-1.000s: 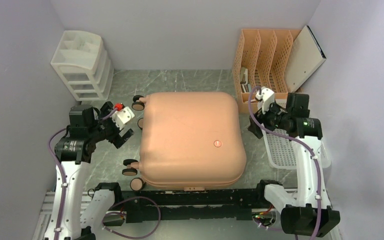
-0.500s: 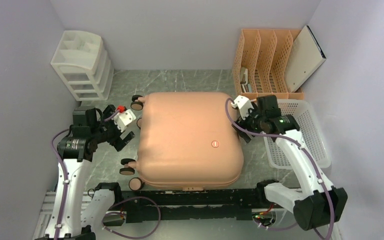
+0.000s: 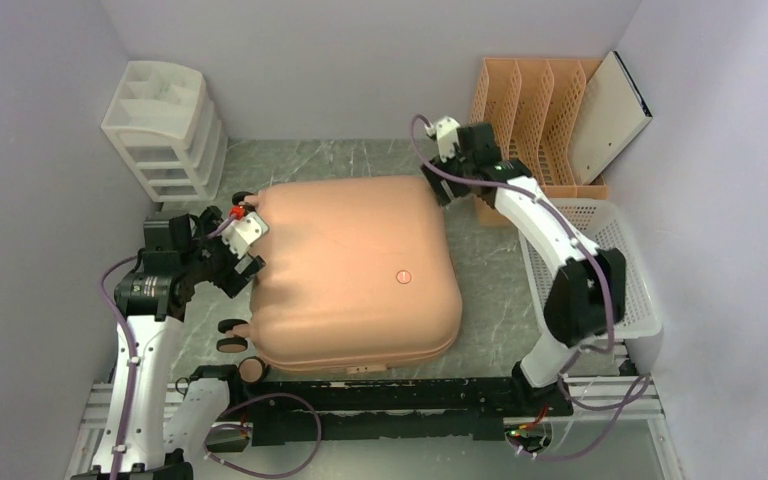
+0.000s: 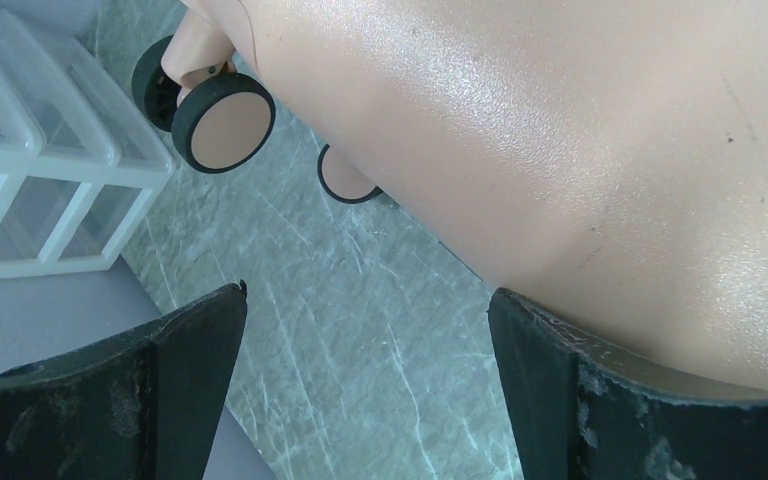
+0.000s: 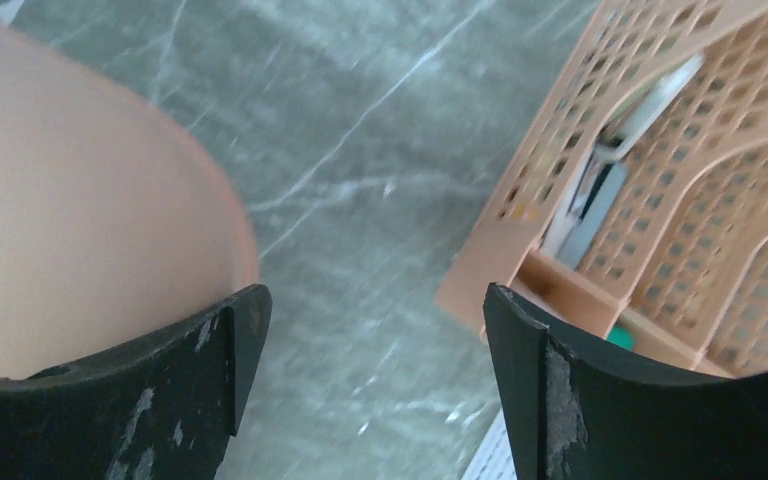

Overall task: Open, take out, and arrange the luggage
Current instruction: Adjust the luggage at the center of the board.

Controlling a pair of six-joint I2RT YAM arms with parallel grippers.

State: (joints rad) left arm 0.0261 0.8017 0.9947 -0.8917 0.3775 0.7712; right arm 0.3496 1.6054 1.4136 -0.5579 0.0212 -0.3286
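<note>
The salmon-pink luggage (image 3: 350, 270) lies flat and shut on the marble table, its round logo (image 3: 405, 275) facing up and its black wheels (image 3: 230, 326) pointing left. My left gripper (image 3: 250, 262) is open at its left side, between the wheels. In the left wrist view the shell (image 4: 560, 130) lies against the right finger (image 4: 580, 390), and nothing is between the left gripper's (image 4: 368, 330) fingers. My right gripper (image 3: 443, 190) is open at the far right corner. There the shell (image 5: 70, 220) sits by the left finger (image 5: 160, 390), with bare table between the right gripper's (image 5: 370, 320) fingers.
A white drawer unit (image 3: 165, 125) stands at the back left, close to the far wheel (image 4: 222, 122). An orange slotted file rack (image 3: 525, 110) with a grey board (image 3: 610, 115) leaning in it is at the back right. A white mesh basket (image 3: 600, 270) sits at the right.
My right arm swung from over the basket to the suitcase's far right corner. The suitcase slid left and turned a little, ending against my left gripper, which barely moved.
</note>
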